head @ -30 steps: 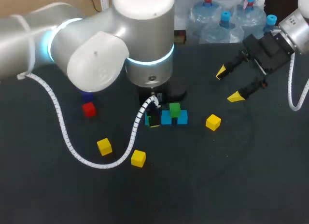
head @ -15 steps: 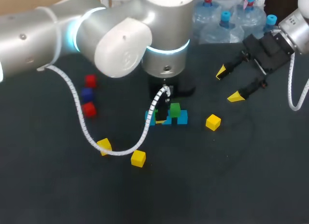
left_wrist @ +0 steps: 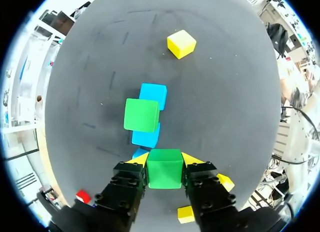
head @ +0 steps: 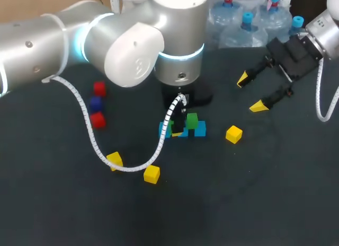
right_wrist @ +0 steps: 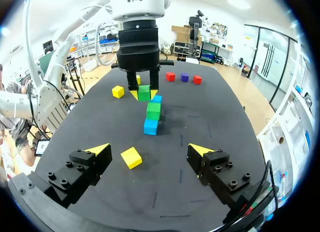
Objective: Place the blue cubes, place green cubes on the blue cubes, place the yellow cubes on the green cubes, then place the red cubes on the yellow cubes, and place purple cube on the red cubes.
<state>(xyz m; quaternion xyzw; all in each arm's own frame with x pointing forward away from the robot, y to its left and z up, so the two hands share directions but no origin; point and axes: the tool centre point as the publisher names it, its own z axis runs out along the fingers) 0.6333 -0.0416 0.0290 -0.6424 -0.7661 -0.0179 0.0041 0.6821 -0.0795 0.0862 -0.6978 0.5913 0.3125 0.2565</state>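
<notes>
While tight on grn cube (left_wrist: 164,173), L-pincer (left_wrist: 164,160)

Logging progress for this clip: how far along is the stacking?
Done: blue cubes sit in a row, one green cube resting on them. In hand: the left jaws are shut on a second green cube. Left: yellow cubes, red cubes and the purple cube lie unstacked.

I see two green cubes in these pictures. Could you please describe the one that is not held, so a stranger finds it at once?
On the dark table, find the short row of blue cubes near the middle. The free green cube sits on top of that row, touched by nothing else; the held green cube is clamped between the yellow tips of the left gripper.
</notes>
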